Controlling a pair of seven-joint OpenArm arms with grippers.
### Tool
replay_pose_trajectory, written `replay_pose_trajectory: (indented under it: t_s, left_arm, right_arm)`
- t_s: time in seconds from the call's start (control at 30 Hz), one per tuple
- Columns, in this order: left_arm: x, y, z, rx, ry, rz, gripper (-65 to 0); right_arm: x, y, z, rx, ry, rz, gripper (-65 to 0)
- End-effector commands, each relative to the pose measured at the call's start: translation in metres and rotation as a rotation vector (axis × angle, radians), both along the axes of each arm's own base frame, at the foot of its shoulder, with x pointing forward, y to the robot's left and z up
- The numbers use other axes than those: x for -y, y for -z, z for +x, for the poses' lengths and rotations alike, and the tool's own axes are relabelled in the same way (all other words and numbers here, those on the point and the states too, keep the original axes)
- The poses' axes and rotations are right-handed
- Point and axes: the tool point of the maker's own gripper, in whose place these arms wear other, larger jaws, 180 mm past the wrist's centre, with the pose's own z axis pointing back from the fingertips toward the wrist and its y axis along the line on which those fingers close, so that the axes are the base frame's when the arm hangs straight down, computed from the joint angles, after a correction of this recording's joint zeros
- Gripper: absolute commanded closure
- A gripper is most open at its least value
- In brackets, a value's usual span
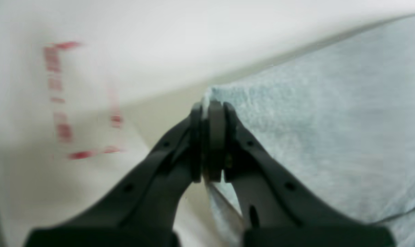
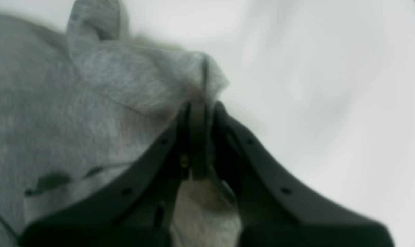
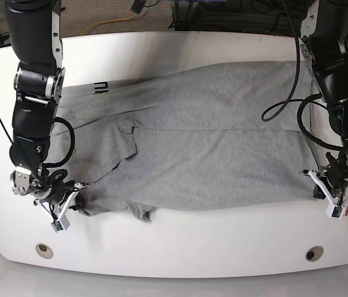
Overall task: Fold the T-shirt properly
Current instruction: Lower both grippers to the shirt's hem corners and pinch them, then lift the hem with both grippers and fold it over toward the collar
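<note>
Both arms reach down from the far side of the counter (image 3: 174, 260) and bend low over its near part, one at each end of the T-shirt (image 3: 211, 142). The left gripper (image 1: 211, 109) sits at the shirt's near corner, its jaws pressed together on the cloth edge; in its wrist view a thin fold of grey fabric is pinched between the black fingers (image 1: 197, 137), and the rest of the shirt spreads away to that gripper's right. The right gripper (image 2: 200, 106) is likewise pinching cloth at the opposite near corner, where a bunched, rumpled piece of the shirt rises just ahead of its tips and the body of the shirt lies off to its left. In the base view the shirt lies spread across the middle of the white counter between the two grippers, mostly flat, with a sleeve folded inward and wrinkles close to the right gripper, and small black letters (image 3: 101, 86) at its far edge on that same side. Beyond the left gripper, on bare counter, faint red markings (image 1: 61, 99) show, blurred. The counter is white with rounded corners and two round holes (image 3: 314, 253) near its front edge. Bare counter lies in front of both grippers and outward of each. Cables (image 3: 272, 111) hang beside the left arm and dark clutter lines the far edge.
</note>
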Motion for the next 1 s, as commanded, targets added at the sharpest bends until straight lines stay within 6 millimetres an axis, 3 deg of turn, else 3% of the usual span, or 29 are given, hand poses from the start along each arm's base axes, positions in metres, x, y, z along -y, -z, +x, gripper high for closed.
replay_pose_trajectory:
  t_s: [0.0,0.13,0.4,0.73,0.97]
  left_arm:
    - [-0.005,-0.040,0.013,0.108,0.007,0.029,-0.1]
    - [-0.011,-0.053,0.012,0.131,0.016,0.071,-0.1]
    - [0.005,-0.065,0.006,0.162,0.098,0.127,0.0]
    - [0.016,-0.060,-0.027,0.110,0.160,0.240,0.0]
    - [0.018,-0.040,-0.056,0.058,0.193,0.288,0.0]
  right_arm:
    - [0.007,-0.041,0.019,0.098,0.004,-0.015,-1.4]
    - [0.008,-0.055,0.021,0.116,-0.005,-0.051,-1.4]
    - [0.009,-0.070,0.015,0.130,-0.020,-0.119,-1.4]
    - [0.003,-0.061,-0.033,0.128,-0.070,-0.266,-1.7]
    - [0.029,-0.046,-0.074,0.079,0.010,-0.295,-1.9]
